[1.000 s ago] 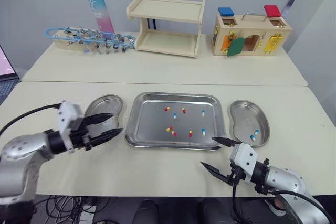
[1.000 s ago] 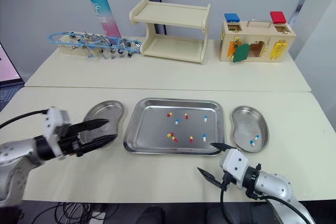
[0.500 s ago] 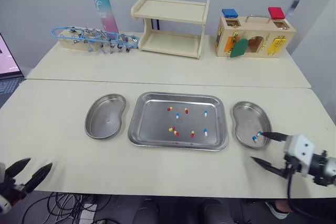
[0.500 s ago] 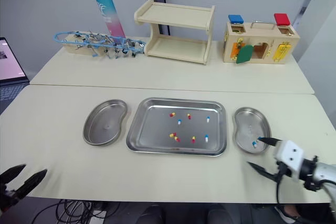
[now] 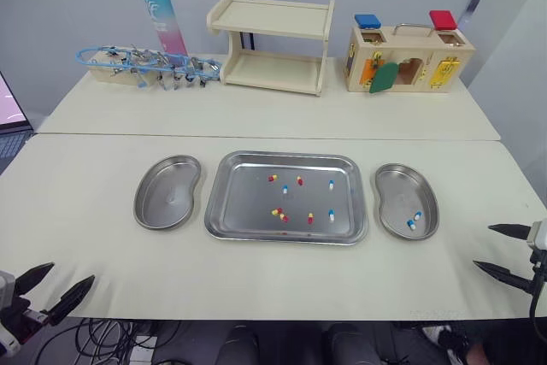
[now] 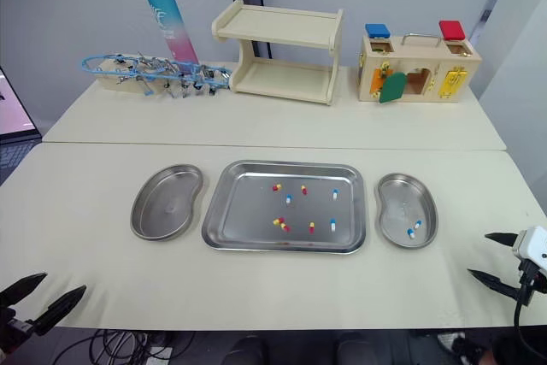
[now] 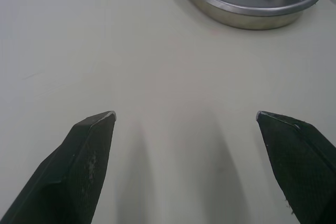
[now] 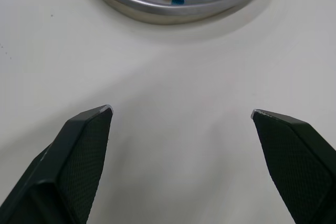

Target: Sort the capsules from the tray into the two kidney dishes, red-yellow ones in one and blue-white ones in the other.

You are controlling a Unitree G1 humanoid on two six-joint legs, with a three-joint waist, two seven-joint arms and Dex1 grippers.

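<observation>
Jaws both wide, empty, tray [image 5: 248, 204] well ahead between them, 2 capsules [image 5: 411, 225] in right dish [image 5: 395, 189]

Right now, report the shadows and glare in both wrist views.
Left wrist view: soft shadows stretch ahead of the left gripper over the table toward the left kidney dish, whose rim gleams. Right wrist view: the right kidney dish throws a soft shadow toward the right gripper.

A blue rack [image 5: 144, 64], tube [image 5: 159, 13], wooden shelf [image 5: 272, 44] and latch box [image 5: 408, 57] line the far table [image 5: 256, 113].
</observation>
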